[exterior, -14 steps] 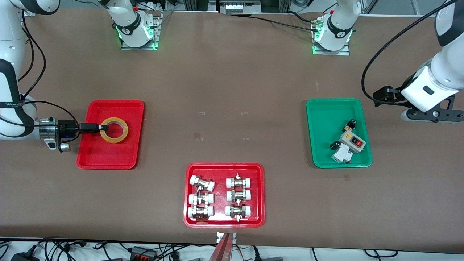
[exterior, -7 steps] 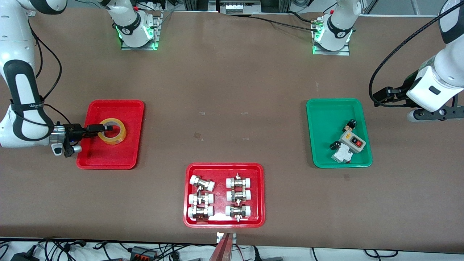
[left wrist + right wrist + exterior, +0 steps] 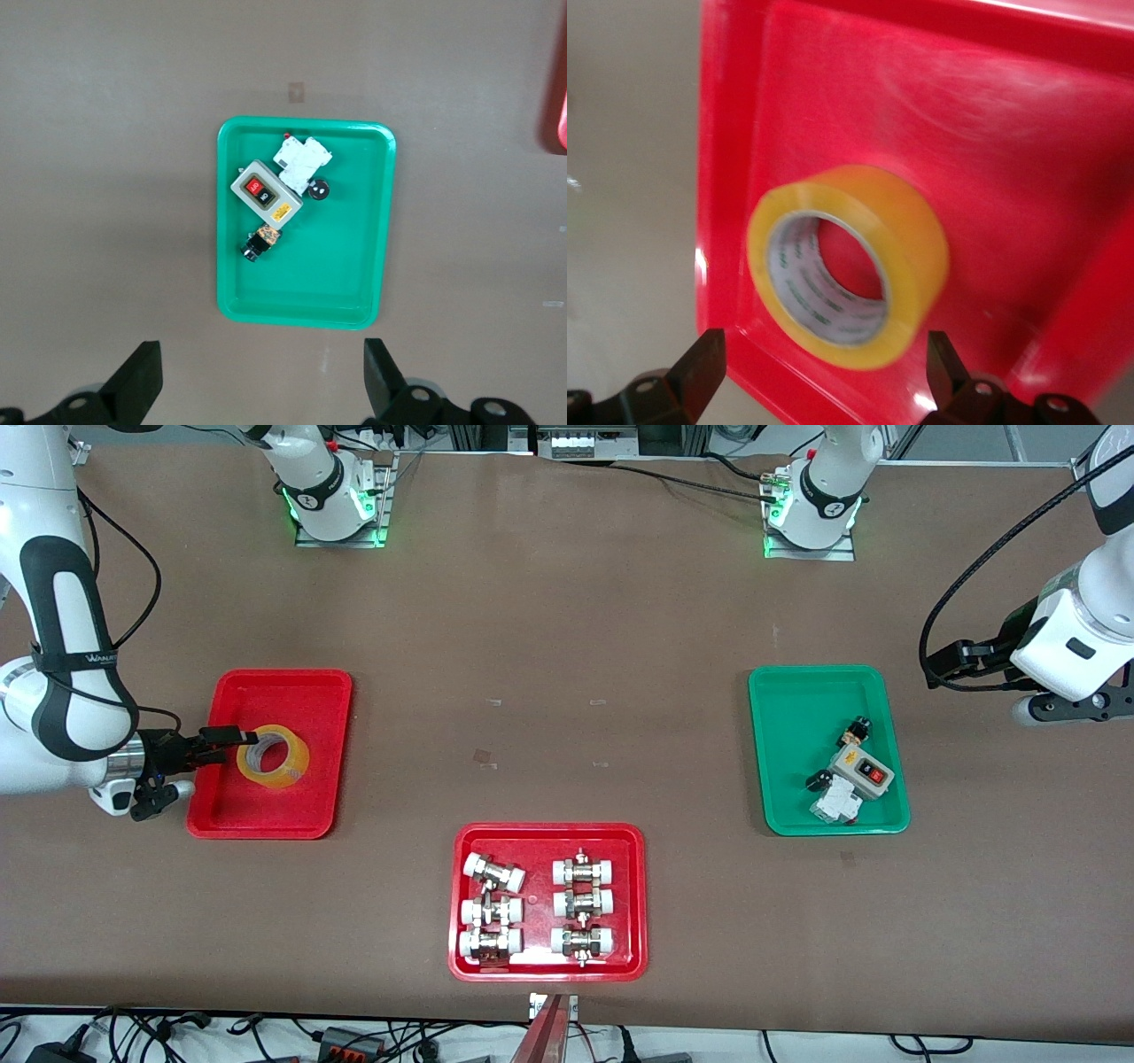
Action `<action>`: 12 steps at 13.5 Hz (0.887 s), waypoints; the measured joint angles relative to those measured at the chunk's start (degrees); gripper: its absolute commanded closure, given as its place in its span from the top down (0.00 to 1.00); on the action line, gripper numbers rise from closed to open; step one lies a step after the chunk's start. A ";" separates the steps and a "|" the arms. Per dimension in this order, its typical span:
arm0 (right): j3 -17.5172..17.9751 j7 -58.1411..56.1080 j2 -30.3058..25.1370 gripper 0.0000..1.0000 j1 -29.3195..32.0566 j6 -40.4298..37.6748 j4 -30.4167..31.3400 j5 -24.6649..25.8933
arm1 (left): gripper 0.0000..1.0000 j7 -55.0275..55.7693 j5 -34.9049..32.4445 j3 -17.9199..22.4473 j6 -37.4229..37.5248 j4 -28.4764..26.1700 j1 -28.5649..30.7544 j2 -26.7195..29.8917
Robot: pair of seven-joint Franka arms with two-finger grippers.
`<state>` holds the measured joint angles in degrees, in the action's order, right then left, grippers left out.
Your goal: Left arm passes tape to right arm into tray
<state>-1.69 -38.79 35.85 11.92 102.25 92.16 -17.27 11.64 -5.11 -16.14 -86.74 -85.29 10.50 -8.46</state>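
Observation:
The yellowish tape (image 3: 273, 756) rests in the plain red tray (image 3: 306, 691) at the right arm's end of the table, its open core turned toward the right gripper. It also shows in the right wrist view (image 3: 908, 221) inside the tray (image 3: 1028, 133). My right gripper (image 3: 232, 744) hovers over the tray's edge just beside the tape. Its fingers are wide open in its wrist view (image 3: 824, 372) and hold nothing. My left gripper (image 3: 1063, 708) is open and empty (image 3: 261, 385), up over bare table beside the green tray (image 3: 780, 691).
The green tray (image 3: 372, 292) holds a grey switch box (image 3: 860, 769) and small parts. A second red tray (image 3: 549, 831) with white-capped metal fittings sits near the front edge. The arm bases stand along the table's top edge.
My right gripper let go of the tape and drew back toward the tray's edge. The tape now sits with its core tipped toward the gripper. My left gripper stayed nearly in place beside the green tray.

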 measured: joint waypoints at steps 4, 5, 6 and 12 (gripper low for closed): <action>0.19 14.32 -5.17 1.00 -3.09 -0.49 -3.10 7.01 | 1.00 -2.09 2.11 7.06 -0.03 -0.53 -4.81 0.51; 0.31 19.33 -6.33 1.00 -4.70 -1.77 -5.02 8.88 | 1.00 -2.35 2.56 7.37 -0.03 -0.54 -4.74 0.57; 0.44 23.93 -7.30 1.00 -6.25 -3.97 -7.14 9.93 | 1.00 -2.41 2.87 7.50 -0.03 -0.54 -4.72 0.59; 0.23 32.55 -8.91 1.00 -9.23 -17.10 -21.38 12.84 | 1.00 -2.41 3.03 7.77 -0.39 -0.62 -4.54 0.60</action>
<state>-1.46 -6.25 26.94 2.69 85.16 70.79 -4.43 9.23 -2.08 -8.37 -87.13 -85.91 5.96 -7.86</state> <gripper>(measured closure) 0.000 0.000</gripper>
